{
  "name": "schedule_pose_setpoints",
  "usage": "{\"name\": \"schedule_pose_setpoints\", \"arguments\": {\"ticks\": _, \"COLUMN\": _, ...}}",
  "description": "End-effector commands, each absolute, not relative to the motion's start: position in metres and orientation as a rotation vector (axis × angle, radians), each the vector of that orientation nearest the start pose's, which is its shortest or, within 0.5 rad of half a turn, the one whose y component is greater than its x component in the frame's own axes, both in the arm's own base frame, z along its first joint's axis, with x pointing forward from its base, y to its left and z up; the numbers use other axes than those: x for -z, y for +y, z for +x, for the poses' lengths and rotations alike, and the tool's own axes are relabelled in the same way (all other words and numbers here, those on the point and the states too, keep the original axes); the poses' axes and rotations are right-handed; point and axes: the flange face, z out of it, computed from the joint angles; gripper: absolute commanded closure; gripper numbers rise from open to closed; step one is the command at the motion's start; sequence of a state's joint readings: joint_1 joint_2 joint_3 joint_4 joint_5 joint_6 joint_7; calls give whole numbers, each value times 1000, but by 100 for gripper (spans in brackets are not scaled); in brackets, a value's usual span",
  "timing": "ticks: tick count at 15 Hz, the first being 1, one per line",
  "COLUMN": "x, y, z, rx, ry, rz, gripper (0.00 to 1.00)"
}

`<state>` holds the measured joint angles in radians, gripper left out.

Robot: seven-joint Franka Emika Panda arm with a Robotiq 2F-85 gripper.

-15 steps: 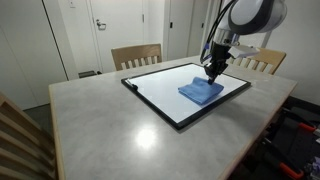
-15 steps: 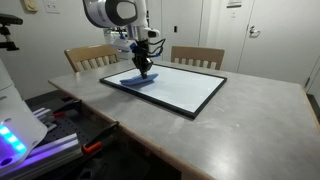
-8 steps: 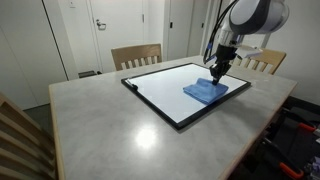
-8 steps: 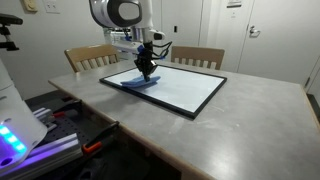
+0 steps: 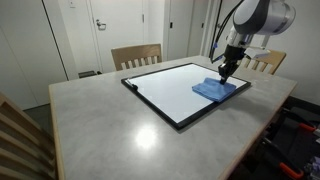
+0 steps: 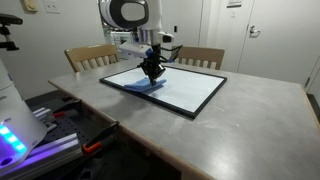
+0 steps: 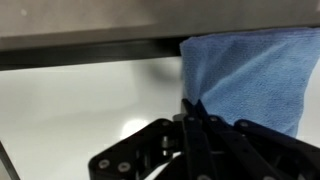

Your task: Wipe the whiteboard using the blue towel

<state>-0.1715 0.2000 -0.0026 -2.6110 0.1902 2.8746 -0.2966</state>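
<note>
We see the stroke has carried the blue towel along the whiteboard toward the board corner on the arm's side. In the wrist view the cloth's top edge now lies against the black frame. The gripper stands over it with its jaws drawn fully together and its tips pressing down at the towel's edge. A fold of cloth is pinched between them.

Compared with 1 second ago, the towel and gripper in both exterior views have slid together across the board toward that corner. The cloth has stayed flat and spread, not bunched. The jaws have not changed their width over that time.

We judge this pass is close to running out of board. The wide area toward the opposite end of the whiteboard is not under the cloth, and we would expect a return stroke to cover it. The table carrying the board looks unchanged.
</note>
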Motion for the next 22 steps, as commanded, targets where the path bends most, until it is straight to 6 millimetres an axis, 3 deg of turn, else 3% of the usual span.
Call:
{"name": "schedule_pose_setpoints", "arguments": {"ticks": 1, "x": -183, "y": -112, "z": 422, "rx": 114, "ry": 107, "rz": -3084, "gripper": 99}}
{"name": "schedule_pose_setpoints", "arguments": {"ticks": 13, "x": -193, "y": -205, "z": 402, "rx": 242, "ry": 179, "rz": -3075, "gripper": 99}}
{"name": "schedule_pose_setpoints", "arguments": {"ticks": 22, "x": -199, "y": -269, "z": 398, "rx": 308, "ry": 224, "rz": -3084, "gripper": 99}}
